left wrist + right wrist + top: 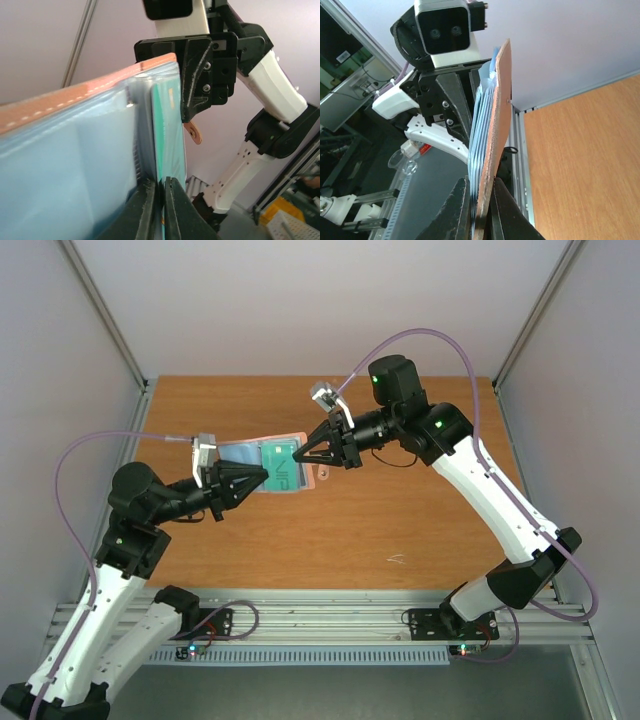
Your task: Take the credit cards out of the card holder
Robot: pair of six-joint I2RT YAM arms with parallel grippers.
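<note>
The card holder hangs in the air over the table between my two grippers, pink outside and pale blue inside. A teal credit card lies in its open face. My left gripper is shut on the near edge of that teal card, its tips pinching the thin edge beside the holder's blue sleeves. My right gripper is shut on the holder's opposite edge; in the right wrist view it clamps the pink cover and the stacked sleeves. Other cards are hidden.
The wooden table lies below, with grey walls on both sides and at the back. An aluminium rail with the arm bases runs along the near edge. A small pink snap tab dangles from the holder.
</note>
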